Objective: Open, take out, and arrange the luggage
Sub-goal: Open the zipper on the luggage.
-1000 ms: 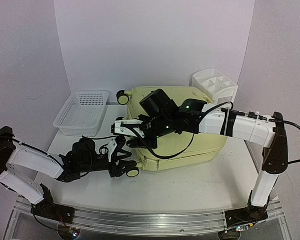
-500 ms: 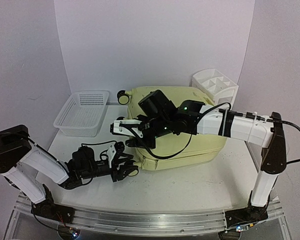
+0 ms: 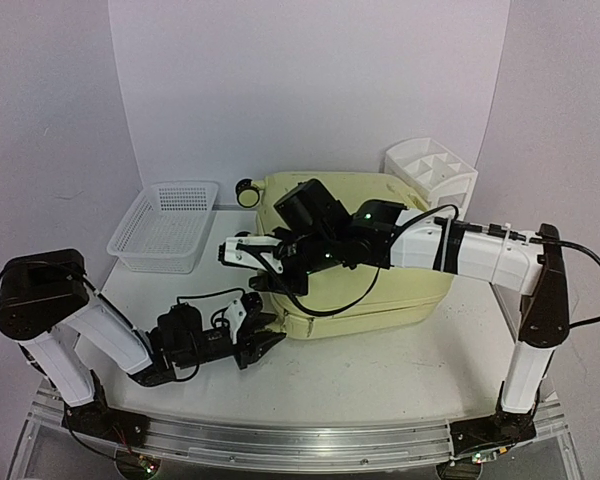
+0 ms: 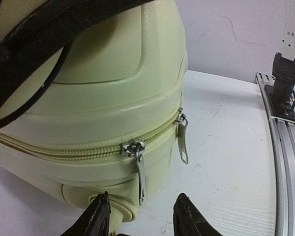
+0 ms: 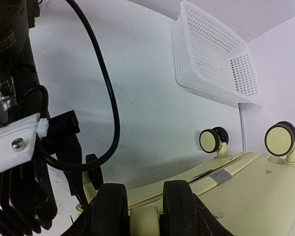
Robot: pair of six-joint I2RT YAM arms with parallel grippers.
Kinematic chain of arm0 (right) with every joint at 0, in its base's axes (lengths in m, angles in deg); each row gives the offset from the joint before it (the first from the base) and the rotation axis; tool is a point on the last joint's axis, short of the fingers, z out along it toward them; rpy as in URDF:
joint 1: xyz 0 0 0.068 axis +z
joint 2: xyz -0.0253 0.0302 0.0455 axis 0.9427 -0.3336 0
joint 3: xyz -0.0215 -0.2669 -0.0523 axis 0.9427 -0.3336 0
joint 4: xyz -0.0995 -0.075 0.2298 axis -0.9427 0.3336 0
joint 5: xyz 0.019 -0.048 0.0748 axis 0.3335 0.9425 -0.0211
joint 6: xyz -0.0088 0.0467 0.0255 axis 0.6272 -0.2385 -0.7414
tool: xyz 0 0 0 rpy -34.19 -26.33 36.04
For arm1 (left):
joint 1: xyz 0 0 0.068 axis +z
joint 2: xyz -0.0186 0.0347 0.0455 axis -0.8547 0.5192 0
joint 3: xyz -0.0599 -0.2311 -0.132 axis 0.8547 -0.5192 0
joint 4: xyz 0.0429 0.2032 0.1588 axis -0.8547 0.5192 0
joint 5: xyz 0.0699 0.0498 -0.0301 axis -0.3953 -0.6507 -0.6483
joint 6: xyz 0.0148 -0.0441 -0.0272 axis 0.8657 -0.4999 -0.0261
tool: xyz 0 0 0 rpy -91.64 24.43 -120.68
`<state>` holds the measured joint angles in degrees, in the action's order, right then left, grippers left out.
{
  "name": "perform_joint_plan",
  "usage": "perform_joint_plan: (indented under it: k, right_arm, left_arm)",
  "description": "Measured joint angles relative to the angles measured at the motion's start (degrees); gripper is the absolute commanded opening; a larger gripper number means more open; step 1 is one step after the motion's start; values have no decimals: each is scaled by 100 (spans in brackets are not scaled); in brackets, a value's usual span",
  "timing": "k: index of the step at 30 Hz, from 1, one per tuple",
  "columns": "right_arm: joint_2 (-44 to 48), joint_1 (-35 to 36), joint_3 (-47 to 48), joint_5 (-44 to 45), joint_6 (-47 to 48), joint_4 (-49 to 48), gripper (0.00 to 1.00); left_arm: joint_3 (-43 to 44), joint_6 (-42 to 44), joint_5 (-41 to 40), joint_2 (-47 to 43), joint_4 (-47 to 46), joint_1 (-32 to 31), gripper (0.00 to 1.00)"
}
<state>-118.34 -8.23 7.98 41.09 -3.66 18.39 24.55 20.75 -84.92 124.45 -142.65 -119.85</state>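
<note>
- While the luggage point(image 3: 405, 288) lies flat on the tabletop point(image 3: 380, 375) at the frame's centre, the left jaws stand partly open, empty, just below a zipper pull point(image 4: 140, 172) at its lower-left corner
- The right jaws clamp the luggage by a cream wheel point(image 5: 144, 219) on its left edge

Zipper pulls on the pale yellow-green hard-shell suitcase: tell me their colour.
The two dangling metal zipper pulls are shiny silver, clearest in the left wrist view.

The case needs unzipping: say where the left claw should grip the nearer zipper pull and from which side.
Take the nearer zipper pull by the lower end of its flat tab, likely from below: it hangs straight down off the luggage seam, tip in line with the open left claw.
</note>
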Motion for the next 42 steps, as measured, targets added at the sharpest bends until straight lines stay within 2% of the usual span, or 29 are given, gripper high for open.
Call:
perform_joint_plan:
  k: [5, 11, 19, 22, 29, 36, 42]
  right_arm:
    - [-4, 0, 11, 28, -33, -17, 0]
    - [-9, -28, 11, 63, -48, -28, 0]
    - [-26, -85, 11, 155, -92, -48, 0]
    - [-26, -87, 11, 166, -114, -59, 0]
    - [-26, -87, 11, 192, -116, -92, 0]
    - [-26, -85, -37, 243, -105, -214, 0]
    - [-17, -55, -258, 260, -57, -549, 0]
  left_arm:
    - [184, 4, -459, 323, -254, -142, 42]
    - [328, -7, -1150, 603, -463, -334, 35]
    - [531, 39, -1840, 763, -457, -485, 13]
    - [535, 85, -2002, 763, -459, -520, 0]
    - [573, 125, -2144, 730, -334, -636, 0]
    - [616, 122, -2179, 4, 774, -632, 0]
    - [365, 31, -1784, -339, 1078, -407, 0]
